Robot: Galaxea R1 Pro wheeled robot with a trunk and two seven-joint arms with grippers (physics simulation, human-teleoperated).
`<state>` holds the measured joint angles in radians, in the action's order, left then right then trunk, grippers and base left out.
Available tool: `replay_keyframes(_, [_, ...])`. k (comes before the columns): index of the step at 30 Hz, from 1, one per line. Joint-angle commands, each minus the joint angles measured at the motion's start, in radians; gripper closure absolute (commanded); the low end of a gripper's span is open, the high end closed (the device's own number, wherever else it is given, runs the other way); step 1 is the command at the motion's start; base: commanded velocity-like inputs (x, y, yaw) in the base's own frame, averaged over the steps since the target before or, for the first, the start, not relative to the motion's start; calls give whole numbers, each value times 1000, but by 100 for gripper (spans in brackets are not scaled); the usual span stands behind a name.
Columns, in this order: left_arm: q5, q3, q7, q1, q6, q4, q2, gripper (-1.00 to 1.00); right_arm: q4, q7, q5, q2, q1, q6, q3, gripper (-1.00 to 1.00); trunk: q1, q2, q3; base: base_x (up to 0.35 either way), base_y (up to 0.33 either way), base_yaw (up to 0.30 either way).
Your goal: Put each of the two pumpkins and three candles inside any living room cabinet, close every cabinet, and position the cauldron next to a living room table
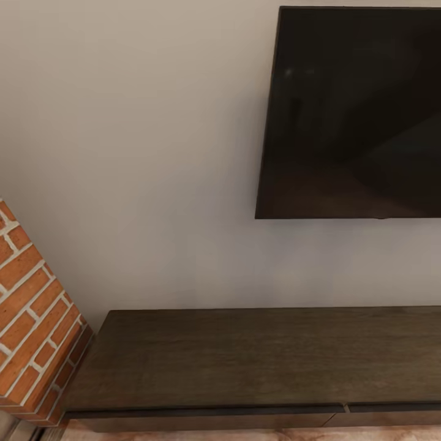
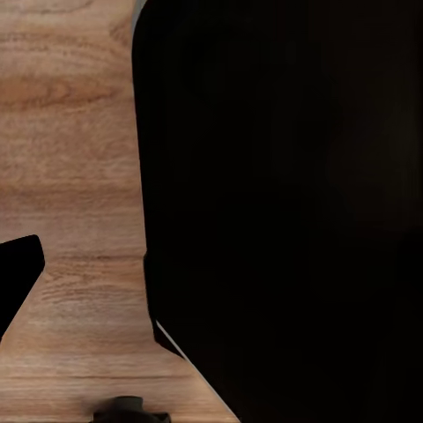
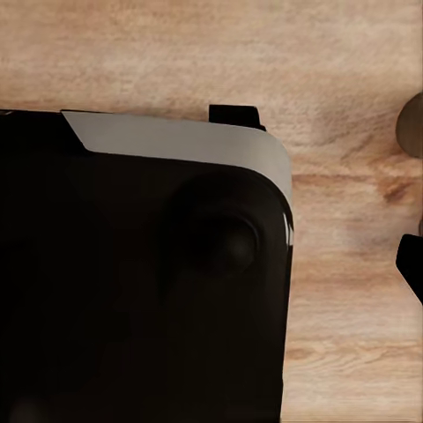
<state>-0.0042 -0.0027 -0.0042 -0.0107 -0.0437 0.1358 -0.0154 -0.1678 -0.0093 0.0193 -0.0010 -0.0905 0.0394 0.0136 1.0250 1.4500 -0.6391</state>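
Note:
The cabinet (image 1: 257, 361) is a long, low dark-brown wood unit against the pale wall, and I look down on its bare top. Its drawer fronts (image 1: 208, 421) run along the lower edge of the head view, flush and shut, with a seam between two of them. In the left wrist view a dark wedge (image 2: 18, 278) at the picture's edge looks like one fingertip over the wooden floor (image 2: 70, 132). A similar dark wedge (image 3: 412, 269) juts in at the edge of the right wrist view. Neither wedge reveals how the jaws stand.
A large black TV (image 1: 355, 110) hangs on the wall above the cabinet's right part. A red brick pier (image 1: 33, 324) stands at the cabinet's left end. The robot's black body (image 2: 282, 211) (image 3: 132, 282) blocks much of both wrist views above the light wood floor (image 3: 352, 79).

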Motion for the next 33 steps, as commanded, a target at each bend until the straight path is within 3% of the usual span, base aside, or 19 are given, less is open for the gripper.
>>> replay_keyframes(1, [-1, -1, 0, 0, -2, 7, 2, -100, 1, -1, 0, 0, 0, 0, 0, -100, 0, 0, 0, 0, 0, 0])
replay_keyframes(11, [6, 1, 2, 0, -5, 53, 7, -100, -5, -1, 2, 0, 0, 1, 1, -100, 0, 0, 0, -27, 0, 0])
replay_keyframes(23, [9, 3, 3, 0, -5, 48, 1, -100, -10, -1, 2, -2, 0, 4, 2, -100, 0, 0, 0, -306, 0, 0])
replay_keyframes(27, [2, 0, 1, 0, -6, 56, 6, -100, -7, -1, 2, -2, 0, 78, 31, -100, 0, 0, 0, -153, 0, 0])
replay_keyframes(28, [-2, -3, -3, 0, -5, 130, 6, -100, -12, 2, 2, -3, 0, 96, 62, -100, 0, 0, 0, -7, 0, 0])
replay_keyframes(32, [-4, -5, -39, 4, -1, 230, 5, -100, -24, 5, 2, -4, 0, 98, 67, -100, 0, 0, 0, -3, 0, 0])
replay_keyframes(33, [-5, -8, -87, 7, 1, 265, 5, -100, -25, 6, 2, -4, 0, 99, 68, -100, 0, 0, 0, 0, 0, 0])
